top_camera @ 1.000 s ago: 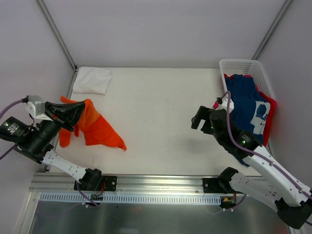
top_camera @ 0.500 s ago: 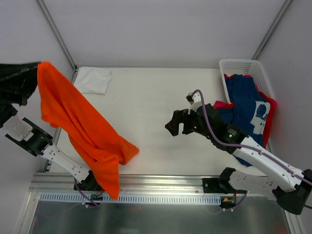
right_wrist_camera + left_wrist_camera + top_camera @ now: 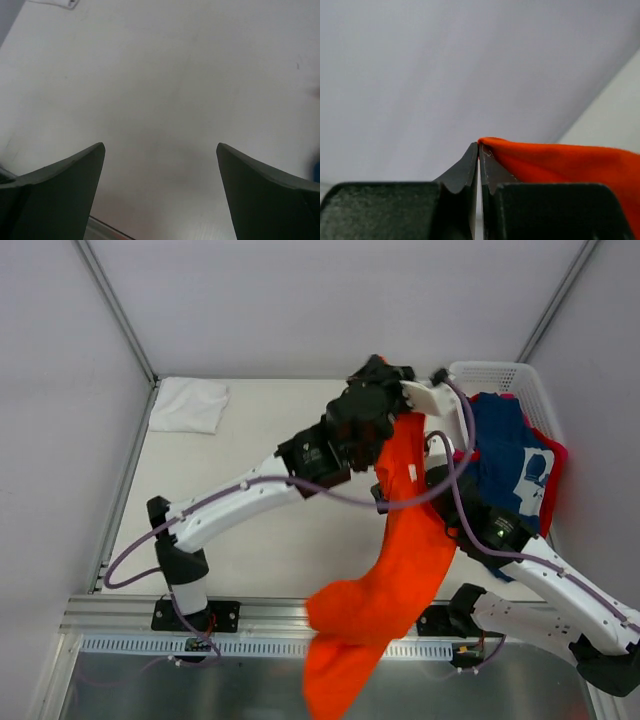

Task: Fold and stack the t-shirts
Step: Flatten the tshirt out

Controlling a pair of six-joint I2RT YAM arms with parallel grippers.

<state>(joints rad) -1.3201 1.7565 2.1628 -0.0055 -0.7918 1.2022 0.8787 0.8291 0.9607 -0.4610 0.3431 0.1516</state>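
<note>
Top external: plain bright orange cloth t-shirt [image 3: 400, 570] hangs in air, tail past the near bench [image 3: 280, 440] edge. Right gripper [image 3: 160, 145] apart, empty. Left gripper [image 3: 479, 150] pinched together on a shirt edge. Suggest lowering slowly and dragging to spread it flat. Folded white cloth t-shirt [image 3: 188, 404] sits far-left.

A pale tabletop [image 3: 280, 405] is enclosed by plain grey-white walls [image 3: 300, 300] on the left, far and right sides. Slanted metal struts [image 3: 115, 305] mark the far corners, and an aluminium rail [image 3: 260, 615] runs along the near edge. The light is soft and even.
</note>
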